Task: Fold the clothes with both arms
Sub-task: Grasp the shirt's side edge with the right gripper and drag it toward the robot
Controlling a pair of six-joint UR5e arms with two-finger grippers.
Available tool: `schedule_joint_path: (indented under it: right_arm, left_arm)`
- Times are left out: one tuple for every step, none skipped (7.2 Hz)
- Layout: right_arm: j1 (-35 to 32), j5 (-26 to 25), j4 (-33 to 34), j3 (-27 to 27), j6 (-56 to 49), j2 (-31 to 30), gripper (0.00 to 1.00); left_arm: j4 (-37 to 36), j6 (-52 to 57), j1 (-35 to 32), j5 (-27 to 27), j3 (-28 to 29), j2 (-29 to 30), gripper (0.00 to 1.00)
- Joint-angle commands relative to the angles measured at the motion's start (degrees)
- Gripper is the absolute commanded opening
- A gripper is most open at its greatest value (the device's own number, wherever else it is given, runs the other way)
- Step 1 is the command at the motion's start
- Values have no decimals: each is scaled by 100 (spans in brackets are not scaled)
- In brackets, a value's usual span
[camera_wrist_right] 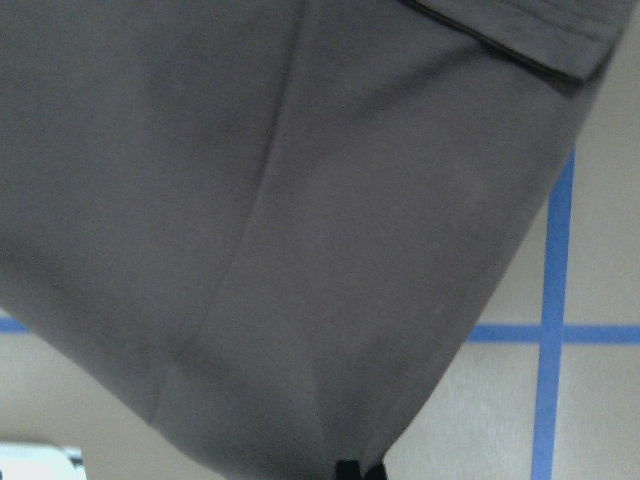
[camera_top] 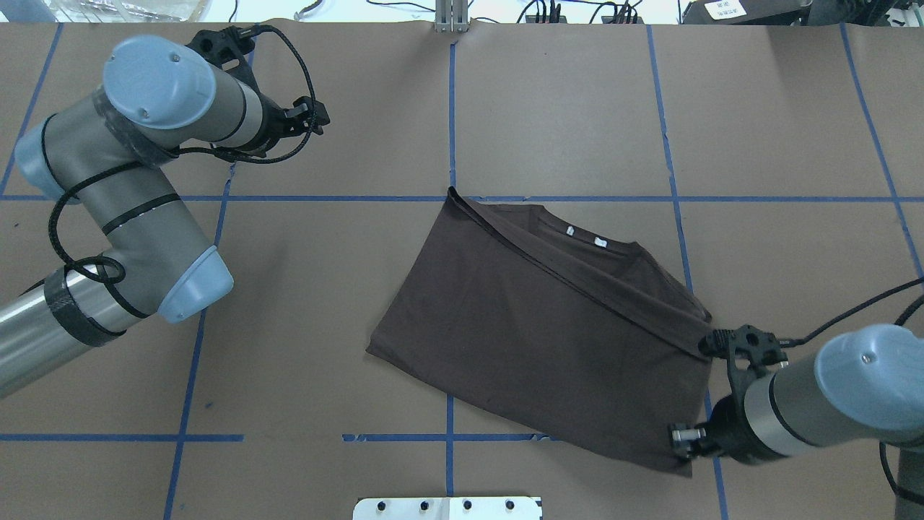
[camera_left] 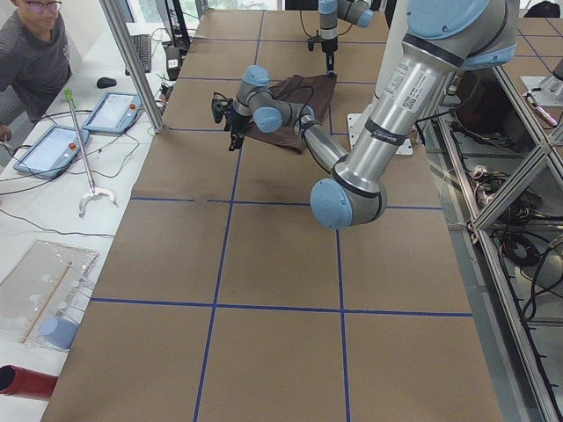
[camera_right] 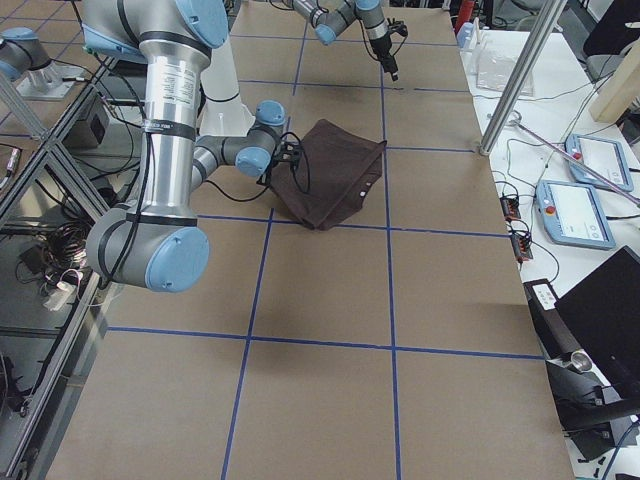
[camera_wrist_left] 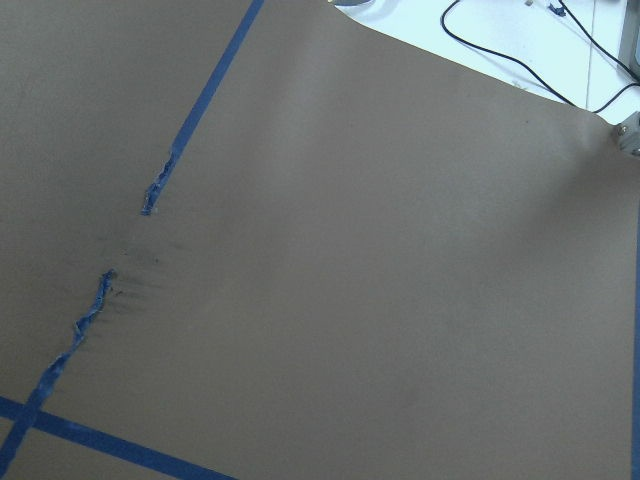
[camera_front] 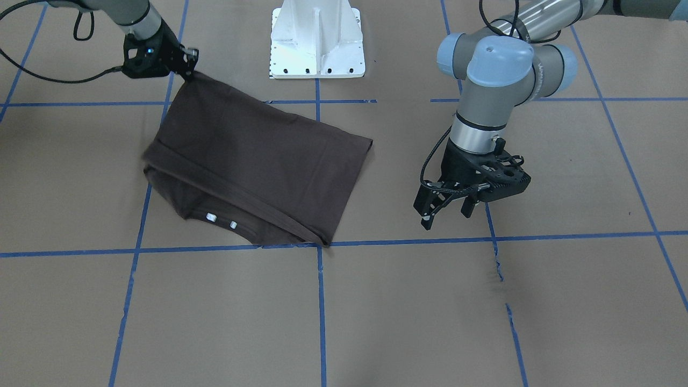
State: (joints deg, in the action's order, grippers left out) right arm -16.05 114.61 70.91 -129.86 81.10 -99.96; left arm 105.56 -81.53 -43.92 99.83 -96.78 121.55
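Observation:
The dark brown T-shirt lies folded over on the brown table, collar and two white neck tags at its operator-side edge. My right gripper is shut on one corner of the shirt and holds that corner lifted near the robot base. It also shows in the overhead view, and the shirt fills the right wrist view. My left gripper is open and empty, hovering above bare table well away from the shirt. The left wrist view shows mostly table.
The white pedestal base stands at the robot-side edge. Blue tape lines grid the table, with a torn, wrinkled stretch below my left gripper. An operator and tablets are beyond the table's far side.

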Motion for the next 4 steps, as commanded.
schedule_joint_path:
  right_arm:
    - [577,26,-7,-223,187,63,99]
    - [464,-43,-7,-206,187,291,100]
    - [-51,-18,-16,-171,187,824,100]
    - [-473,-53,-24,-93,178,1047,100]
  left_arm:
    - [-9,-125,242,10,-139,1,100]
    - [-35,-152,295,140,-262,-25,100]
    - [-418,-187,522,298,-385,-17,100]
    - [-579,-518,812,300,-586,-43,100]
